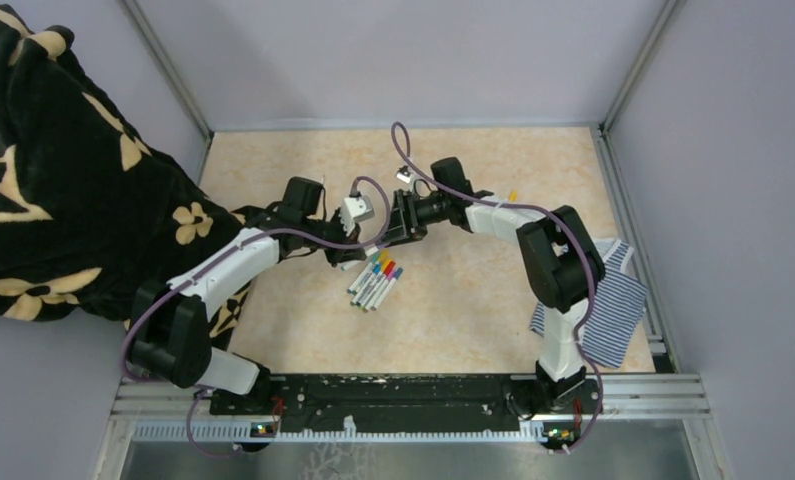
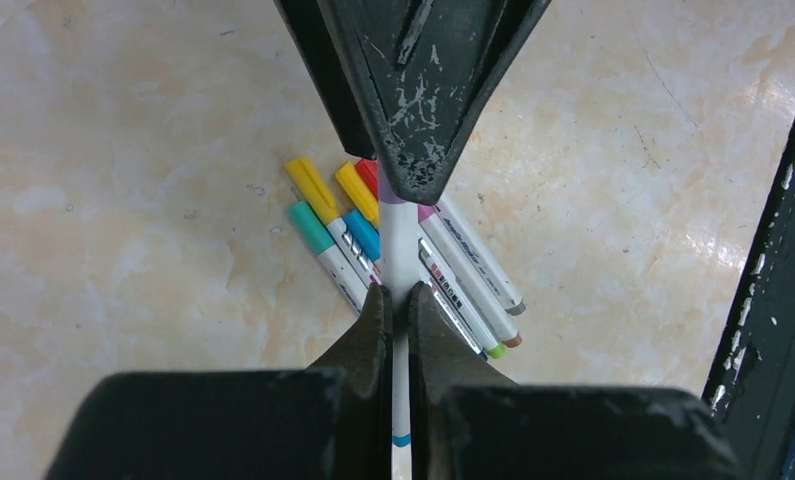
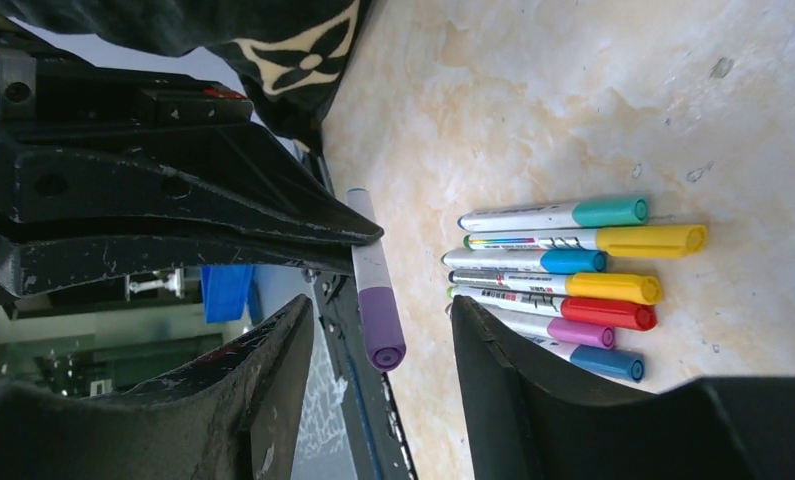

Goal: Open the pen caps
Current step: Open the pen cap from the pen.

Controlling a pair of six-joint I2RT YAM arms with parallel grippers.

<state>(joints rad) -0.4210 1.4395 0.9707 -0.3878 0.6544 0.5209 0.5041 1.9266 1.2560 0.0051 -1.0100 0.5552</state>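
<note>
Aloft, left hand pinches a pen; right hand straddles its purple cap.

Light was bright, soft and even from above. Shadows were faint. The bench carried a mild sheen at right in the left wrist view; focus was sharp.

Your tabletop looks glossy and marbled, the pens are smooth shiny plastic, and your gripper fingers are scuffed matt black.
</note>
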